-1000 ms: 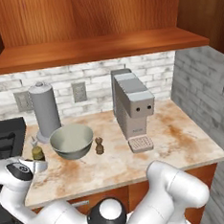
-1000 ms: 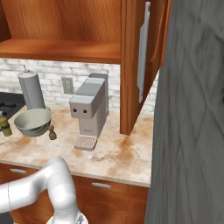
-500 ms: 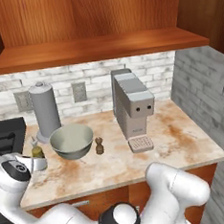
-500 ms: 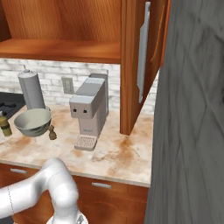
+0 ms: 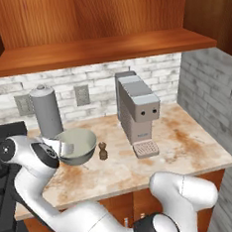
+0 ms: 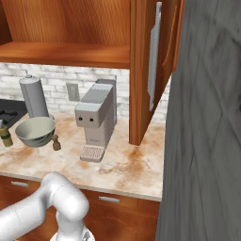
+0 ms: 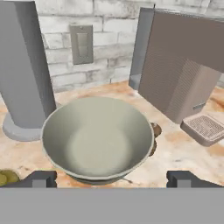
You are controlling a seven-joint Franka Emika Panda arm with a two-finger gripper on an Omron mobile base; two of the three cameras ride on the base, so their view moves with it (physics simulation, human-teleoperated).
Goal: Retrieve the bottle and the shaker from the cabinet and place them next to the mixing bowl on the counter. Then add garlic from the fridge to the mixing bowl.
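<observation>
The two dark fingers (image 7: 41, 178) stand wide apart and empty, just in front of the pale grey-green mixing bowl (image 7: 98, 138) on the marbled tabletop (image 5: 186, 151). A small brown shaker (image 5: 103, 151) stands beside the bowl (toward the grey coffee machine (image 5: 138, 112)). The olive bottle (image 6: 5, 135) stands on the bowl's other side.

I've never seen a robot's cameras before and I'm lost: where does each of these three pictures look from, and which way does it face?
Left base view: behind the arm's left, facing forward and down at the counter; the white arm curls across the foreground.
Right base view: behind its right, same counter; an arm link shows bottom left.
Hand view: on the hand, looking into the mixing bowl; open finger tips show.
All three share the bowl, coffee machine and shaker.
</observation>
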